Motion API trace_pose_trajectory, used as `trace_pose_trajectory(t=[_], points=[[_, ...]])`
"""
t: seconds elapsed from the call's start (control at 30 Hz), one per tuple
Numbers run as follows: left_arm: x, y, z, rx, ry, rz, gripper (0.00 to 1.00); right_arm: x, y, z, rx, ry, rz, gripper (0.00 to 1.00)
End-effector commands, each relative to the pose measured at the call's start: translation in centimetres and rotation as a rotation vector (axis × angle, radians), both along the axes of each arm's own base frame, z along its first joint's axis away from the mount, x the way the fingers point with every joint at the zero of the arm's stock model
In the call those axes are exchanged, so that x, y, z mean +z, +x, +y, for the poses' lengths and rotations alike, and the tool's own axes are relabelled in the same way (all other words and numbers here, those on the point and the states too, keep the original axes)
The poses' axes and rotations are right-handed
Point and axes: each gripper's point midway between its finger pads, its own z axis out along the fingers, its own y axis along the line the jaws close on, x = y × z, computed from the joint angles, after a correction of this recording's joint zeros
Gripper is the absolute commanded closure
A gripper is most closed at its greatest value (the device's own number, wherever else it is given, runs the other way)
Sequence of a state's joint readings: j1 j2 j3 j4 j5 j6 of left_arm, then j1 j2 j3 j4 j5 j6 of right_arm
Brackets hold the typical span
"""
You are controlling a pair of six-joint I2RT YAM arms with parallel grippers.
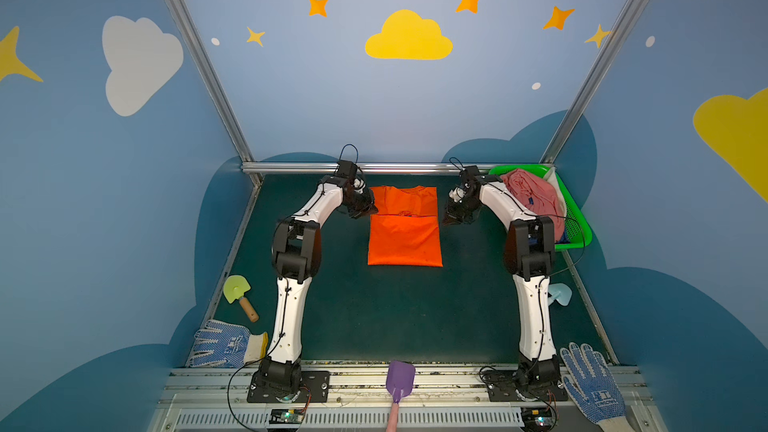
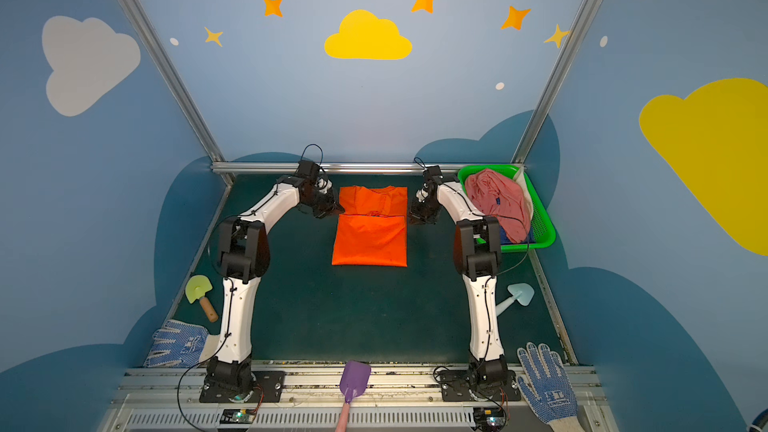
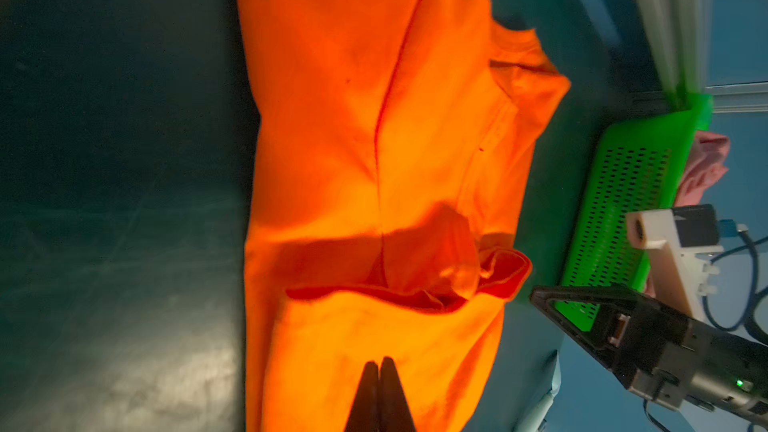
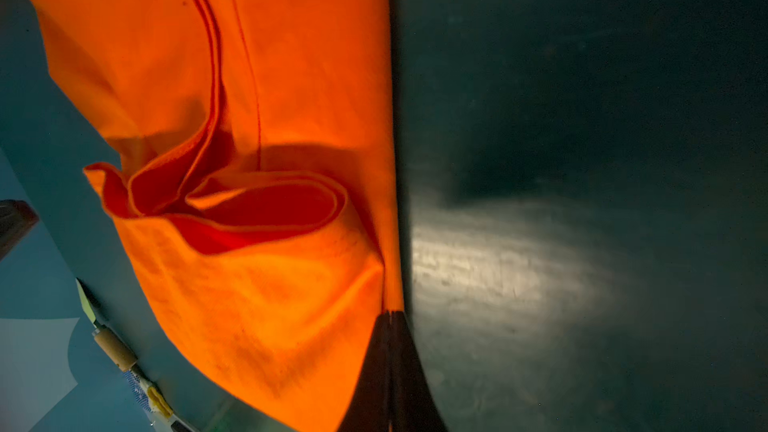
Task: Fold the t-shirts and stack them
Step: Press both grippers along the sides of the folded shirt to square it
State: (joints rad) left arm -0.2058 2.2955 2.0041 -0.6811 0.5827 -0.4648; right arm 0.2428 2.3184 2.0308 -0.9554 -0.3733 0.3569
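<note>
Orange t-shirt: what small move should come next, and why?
Probably open both jaws. The left gripper and right gripper sit shut at either side edge of the half-folded orange t-shirt; they must open to pinch cloth for another fold.

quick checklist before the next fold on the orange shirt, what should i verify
1. Orange t-shirt lies on the dark table, square between the arms: ok.
2. Folded-over edge flat: not ok, it curls up in a loop in both wrist views.
3. Left gripper shut: ok, fingertips together over the shirt.
4. Right gripper shut: ok. Whether it pinches the shirt's side edge: cannot tell.
5. Pink t-shirt out of the way in the green basket: ok.
</note>
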Motion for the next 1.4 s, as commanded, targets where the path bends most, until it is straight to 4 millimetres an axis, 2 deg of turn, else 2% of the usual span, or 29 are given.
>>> trace_pose_trajectory(t=[0.0, 0.1, 0.2, 0.3, 0.43, 0.53, 0.73, 0.97, 1.37], points=[[4.9, -1.6, 1.8, 0.008, 0.033, -0.095, 0.89, 4.0, -1.4, -0.8, 0.005, -0.006, -0.092, 0.92], [4.3, -4.6, 3.0, 0.018, 0.072, -0.063, 0.75, 4.0, -3.9, -1.3, -0.001, -0.001, -0.094, 0.80], [2.3, -7.7, 3.5, 0.025, 0.077, 0.002, 0.61, 3.0, -6.5, -1.5, -0.004, 0.000, -0.071, 0.67], [-0.2, -10.5, 3.7, 0.031, 0.078, 0.072, 0.52, 1.6, -9.0, -1.2, -0.001, 0.011, -0.034, 0.55], [-2.9, -13.2, 3.2, 0.034, 0.053, 0.135, 0.43, -0.5, -11.7, -0.5, -0.001, 0.013, 0.008, 0.46], [-4.3, -14.5, 2.4, 0.027, 0.046, 0.161, 0.41, -1.6, -12.6, 0.0, -0.011, 0.023, 0.032, 0.45], [-6.1, -15.7, 1.3, 0.019, 0.047, 0.186, 0.38, -2.6, -13.4, 0.6, -0.022, 0.031, 0.051, 0.41], [-7.7, -15.4, 1.3, 0.043, 0.050, 0.197, 0.40, -3.8, -13.2, 0.9, -0.040, 0.046, 0.078, 0.40], [-8.2, -15.0, 0.5, 0.061, 0.007, 0.205, 0.59, -4.8, -13.7, 2.3, -0.065, 0.136, 0.118, 0.48]])
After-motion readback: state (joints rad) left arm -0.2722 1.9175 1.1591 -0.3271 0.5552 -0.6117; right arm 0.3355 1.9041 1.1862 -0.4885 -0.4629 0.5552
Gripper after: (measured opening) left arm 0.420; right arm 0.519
